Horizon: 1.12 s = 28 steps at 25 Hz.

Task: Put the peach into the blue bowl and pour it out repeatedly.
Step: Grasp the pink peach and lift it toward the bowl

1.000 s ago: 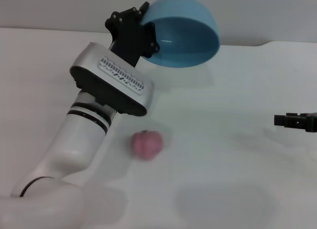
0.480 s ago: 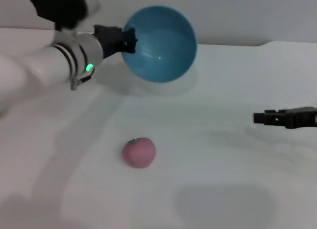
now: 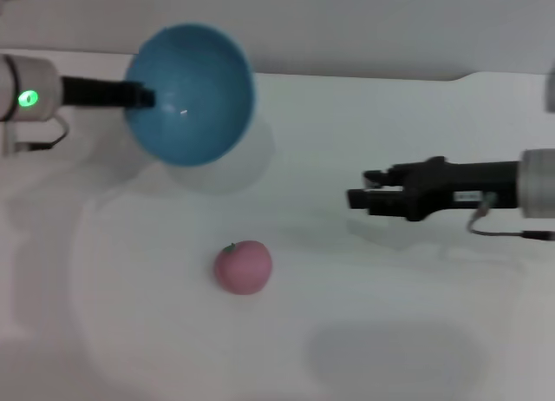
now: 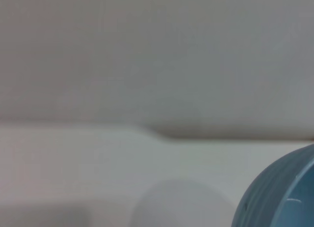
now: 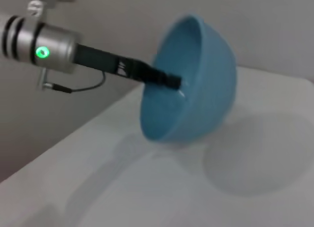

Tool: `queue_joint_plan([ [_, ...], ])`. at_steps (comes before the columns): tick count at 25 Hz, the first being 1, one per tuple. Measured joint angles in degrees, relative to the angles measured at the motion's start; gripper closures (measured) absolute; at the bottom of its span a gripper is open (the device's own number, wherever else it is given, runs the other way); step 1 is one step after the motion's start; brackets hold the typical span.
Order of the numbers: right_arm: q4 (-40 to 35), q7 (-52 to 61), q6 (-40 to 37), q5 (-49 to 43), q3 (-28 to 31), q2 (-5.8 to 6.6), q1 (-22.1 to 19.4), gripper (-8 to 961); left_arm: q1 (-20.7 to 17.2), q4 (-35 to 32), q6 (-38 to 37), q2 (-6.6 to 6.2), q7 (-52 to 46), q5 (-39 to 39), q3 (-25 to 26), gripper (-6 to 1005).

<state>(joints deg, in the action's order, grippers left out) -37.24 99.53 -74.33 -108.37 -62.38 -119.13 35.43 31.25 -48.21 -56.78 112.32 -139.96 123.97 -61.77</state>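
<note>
**Bowl tipped empty, peach loose on the table**

Nearest me, the peach (image 3: 243, 266) lies free on the table (image 3: 390, 349), touching nothing. At its three o'clock, well apart, my right gripper (image 3: 357, 197) reaches in with jaws slightly spread and empty (I judge it is placed for the next pick). Farther off, at the peach's eleven o'clock, my left gripper (image 3: 143, 96) pinches the rim of the blue bowl (image 3: 191, 93), held off the table and tilted, opening towards me, nothing inside.

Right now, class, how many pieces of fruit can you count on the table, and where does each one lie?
1. The peach lies alone on the white table, nearer the camera than the blue bowl, which the left gripper holds tilted. The bowl's visible inside shows no fruit.
</note>
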Motion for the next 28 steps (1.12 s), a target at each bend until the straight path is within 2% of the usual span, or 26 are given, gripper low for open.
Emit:
queue_joint_plan([
  [3, 0.06, -2.36, 3.85, 5.80, -9.51, -0.02, 1.01, 436, -0.97, -1.54, -5.99, -0.37, -2.39, 4.05, 5.05, 1001],
  [6, 0.39, -3.11, 6.54, 7.88, -17.83, -0.17, 3.53, 436, -2.21, -2.85, -8.51, -0.15, -2.58, 4.71, 7.93, 1001],
  [13, 1.18, -3.51, 18.19, 18.54, -37.13, -0.46, 7.58, 437, -3.39, -3.75, -10.78, -0.15, -3.33, 4.89, 8.23, 1000],
  [20, -0.54, -3.91, 27.48, 21.78, -50.34, -0.63, 8.22, 435, -2.90, -3.86, -11.44, 0.48, -3.37, 6.34, 8.11, 1000],
  [28, -1.12, -3.90, 41.12, 29.96, -64.45, -0.66, 7.41, 434, -2.40, -3.91, -11.23, 1.31, -3.24, 6.98, 8.18, 999],
])
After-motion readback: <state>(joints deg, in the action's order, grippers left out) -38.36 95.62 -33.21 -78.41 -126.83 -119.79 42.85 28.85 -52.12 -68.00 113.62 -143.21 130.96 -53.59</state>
